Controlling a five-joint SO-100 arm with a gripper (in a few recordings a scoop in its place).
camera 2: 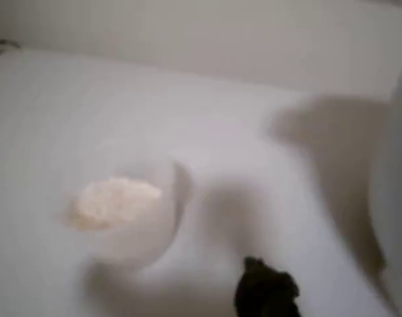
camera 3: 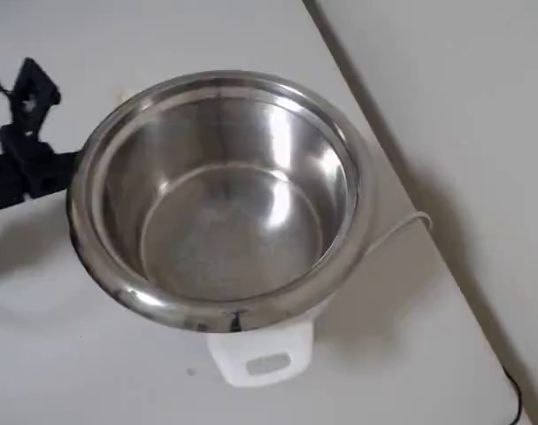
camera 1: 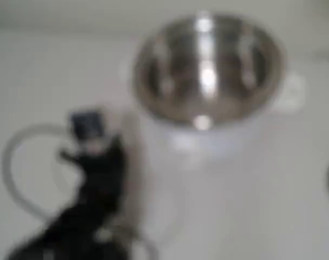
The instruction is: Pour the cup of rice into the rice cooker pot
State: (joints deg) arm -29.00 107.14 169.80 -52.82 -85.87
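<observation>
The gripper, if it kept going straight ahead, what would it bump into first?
Probably the cup with the rice. In the wrist view it sits ahead of the gripper, a little left. The picture is blurry, so it might slide past onto bare table.

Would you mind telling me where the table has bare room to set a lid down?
Free: the table in front of the pot in the overhead view, and the surface behind the cup in the wrist view. Crowded: between pot and arm.
</observation>
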